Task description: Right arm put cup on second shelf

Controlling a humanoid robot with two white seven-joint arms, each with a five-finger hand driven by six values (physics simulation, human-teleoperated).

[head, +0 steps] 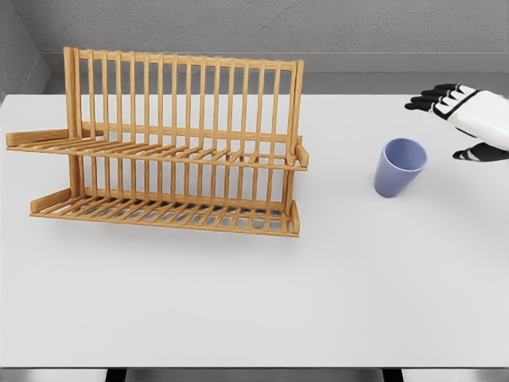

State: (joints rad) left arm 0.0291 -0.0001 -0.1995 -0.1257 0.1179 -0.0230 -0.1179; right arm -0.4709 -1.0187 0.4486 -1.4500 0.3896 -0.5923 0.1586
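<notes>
Here, in the head view, a blue-violet cup (399,166) stands upright on the white table (254,302), well right of the two-tier wooden dish rack (171,143). The right robot hand (469,119) hovers just right of the cup, fingers spread, holding nothing. Both rack shelves carry nothing.

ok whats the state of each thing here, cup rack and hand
cup: upright on the table, open end up, looks empty, not held
rack: standing upright, both shelves bare
right robot hand: open, fingers spread, just right of the cup, not touching it
</notes>
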